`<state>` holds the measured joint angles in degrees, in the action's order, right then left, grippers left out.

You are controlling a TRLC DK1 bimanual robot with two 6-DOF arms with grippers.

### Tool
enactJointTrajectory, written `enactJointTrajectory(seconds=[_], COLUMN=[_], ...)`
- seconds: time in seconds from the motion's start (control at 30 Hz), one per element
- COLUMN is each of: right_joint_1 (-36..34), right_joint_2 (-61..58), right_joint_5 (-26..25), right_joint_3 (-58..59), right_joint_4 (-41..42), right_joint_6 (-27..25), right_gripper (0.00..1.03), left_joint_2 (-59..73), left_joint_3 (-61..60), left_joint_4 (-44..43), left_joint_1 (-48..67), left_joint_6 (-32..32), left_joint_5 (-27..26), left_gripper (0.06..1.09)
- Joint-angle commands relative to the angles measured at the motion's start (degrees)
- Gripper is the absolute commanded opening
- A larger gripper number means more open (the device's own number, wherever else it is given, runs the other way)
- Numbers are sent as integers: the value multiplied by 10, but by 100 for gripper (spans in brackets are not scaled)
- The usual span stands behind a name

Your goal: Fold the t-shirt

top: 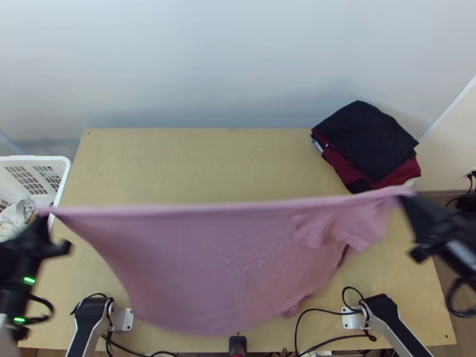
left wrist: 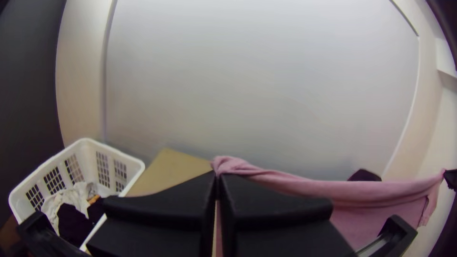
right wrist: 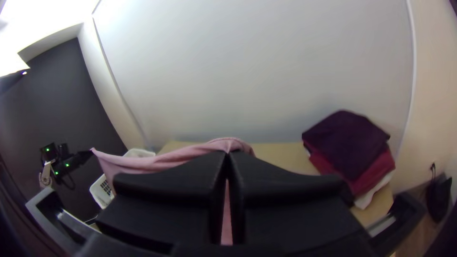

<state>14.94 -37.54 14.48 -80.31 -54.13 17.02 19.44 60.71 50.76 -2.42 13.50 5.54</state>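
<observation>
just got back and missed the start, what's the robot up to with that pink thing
The two arms are holding a pink t-shirt up over the table, stretched between them: the left gripper is shut on one end of its top edge, the right gripper on the other. The rest hangs down in one loose sheet. It is not folded yet. A stack of dark and red cloths lies at the table's far right corner.

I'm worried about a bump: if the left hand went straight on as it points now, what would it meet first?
Past the pink cloth t-shirt it grips, the left hand would probably meet the smooth pale grey wall behind the light wooden table first, though depth is hard to judge.
</observation>
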Motion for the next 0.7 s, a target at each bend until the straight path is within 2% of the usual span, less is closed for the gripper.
enactJointTrajectory(seconds=[0.0, 0.17, 0.33, 0.67], right_joint_1=[12, 22, 23, 16], right_joint_2=[26, 31, -1, -197], right_joint_5=[-9, -9, -9, -9], right_joint_3=[80, 202, 289, 317], right_joint_4=[12, 90, 192, 355], right_joint_6=[23, 42, 54, 68], right_gripper=[3, 3, 3, 3], left_joint_2=[-56, -53, -13, 219], left_joint_3=[-83, -144, -196, -238], left_joint_4=[0, -35, -121, -332], left_joint_1=[-7, -7, -7, 0], left_joint_6=[2, 1, 3, 5], left_joint_5=[3, 3, 3, 3], left_gripper=[9, 9, 9, 9])
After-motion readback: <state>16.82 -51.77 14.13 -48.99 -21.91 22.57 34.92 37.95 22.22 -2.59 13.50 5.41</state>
